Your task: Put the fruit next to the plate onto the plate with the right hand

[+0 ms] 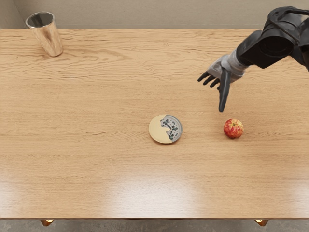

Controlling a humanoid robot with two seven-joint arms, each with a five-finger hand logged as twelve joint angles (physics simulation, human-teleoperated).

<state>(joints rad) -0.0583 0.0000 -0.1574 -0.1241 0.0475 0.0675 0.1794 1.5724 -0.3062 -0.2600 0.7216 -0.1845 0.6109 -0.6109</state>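
The head view looks down at a slant on a broad light-brown wooden table [96, 159] with a wavy grain running across it. The glossy black right arm [275, 41] comes in from the upper right corner and reaches leftward and down over the tabletop. At its end, the grey-and-black five-finger right hand [219, 72] hangs above the wood. Its fingers [224, 94] are spread and relaxed: one long digit points straight down toward the table, and the others fan out to the picture's left. The hand grasps nothing and touches nothing.

The small round red apple [233, 128], streaked with yellow, sits on the bare table. In the picture it lies below the hand and a little to its right, clear of the fingertips. It is to the right of the small round plate [154, 128], near it but not touching, with a stretch of bare wood between the two. The plate lies flat around the middle of the table. Its left part is cream-coloured and its right part is grey with dark speckles.

A shiny cylindrical metal cup [44, 33] stands at the far left corner of the table with its open mouth upward. It is well apart from the plate, the apple and the hand.
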